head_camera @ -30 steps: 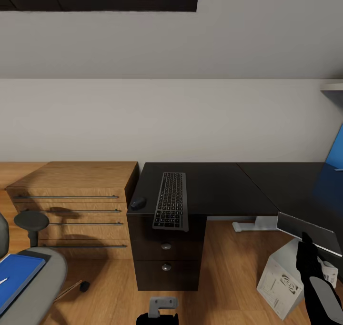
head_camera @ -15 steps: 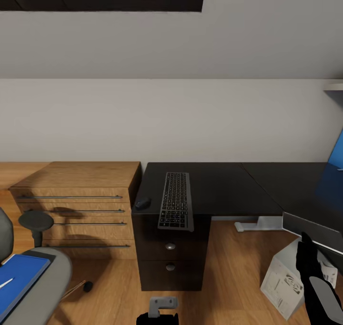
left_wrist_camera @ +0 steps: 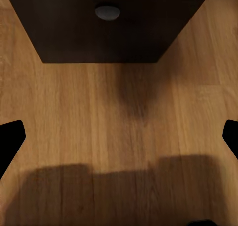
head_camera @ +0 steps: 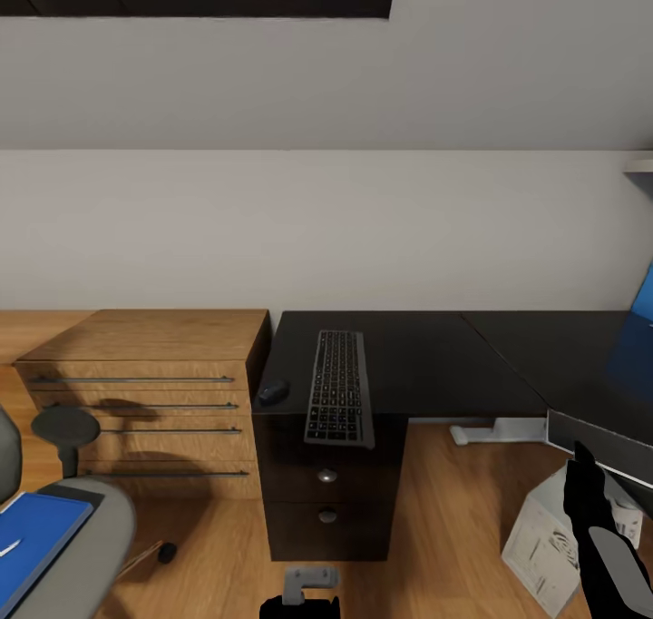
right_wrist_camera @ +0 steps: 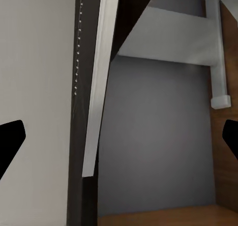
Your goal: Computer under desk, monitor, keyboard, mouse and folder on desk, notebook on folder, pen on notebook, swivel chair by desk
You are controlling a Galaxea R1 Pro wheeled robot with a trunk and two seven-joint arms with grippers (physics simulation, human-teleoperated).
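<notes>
The black right arm (head_camera: 603,537) hangs low beside the tilted light grey tower computer (head_camera: 544,537); both tools spread wide. The slim dark keyboard (head_camera: 338,399) overhangs the glossy black desk (head_camera: 426,360), the small dark mouse (head_camera: 273,390) beside it.

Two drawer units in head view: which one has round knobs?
The black desk unit, under the keyboard: its drawers carry round silver knobs. The wooden dresser beside it has long bar handles instead.
</notes>
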